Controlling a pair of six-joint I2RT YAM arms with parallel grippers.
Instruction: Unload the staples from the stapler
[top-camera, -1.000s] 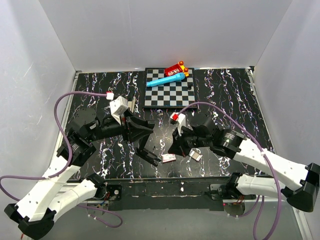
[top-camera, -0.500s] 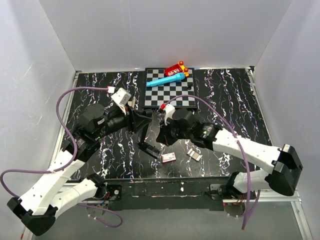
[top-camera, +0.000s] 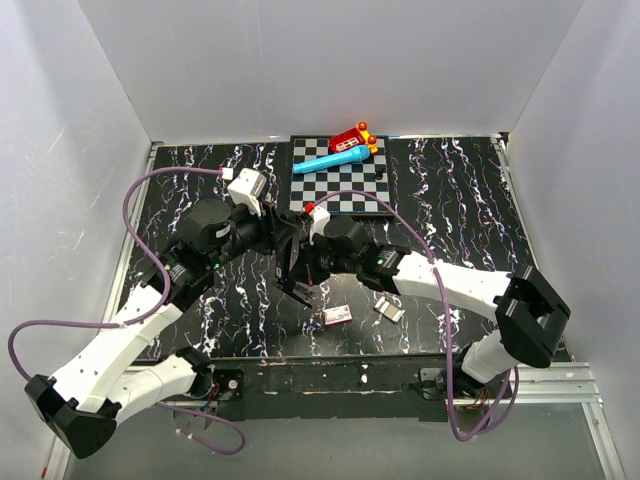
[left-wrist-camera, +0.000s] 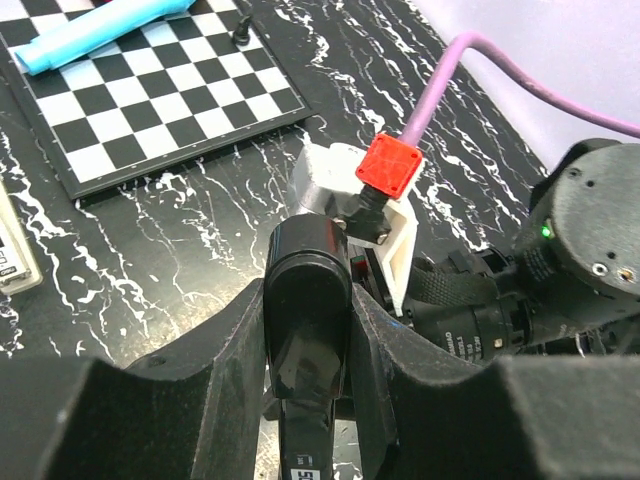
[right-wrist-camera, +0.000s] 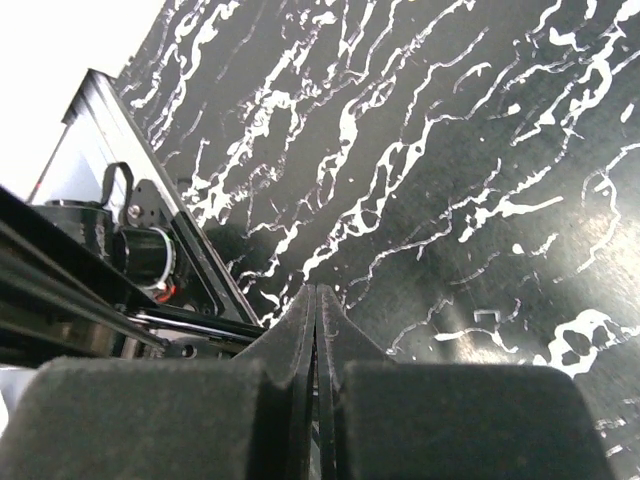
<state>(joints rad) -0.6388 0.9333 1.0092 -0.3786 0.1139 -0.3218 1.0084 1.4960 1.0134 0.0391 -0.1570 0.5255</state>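
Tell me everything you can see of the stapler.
The stapler is a narrow, glossy black bar, plastic by its look, with a rounded far end and small white print near its near end. It lies lengthwise in the left hand, whose padded fingers press both its long sides. No metal parts show. It is held clear of the marbled table.

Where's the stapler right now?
Top view, centre: the stapler is clamped in the left gripper, on the near side of the chessboard, the shut right gripper alongside.
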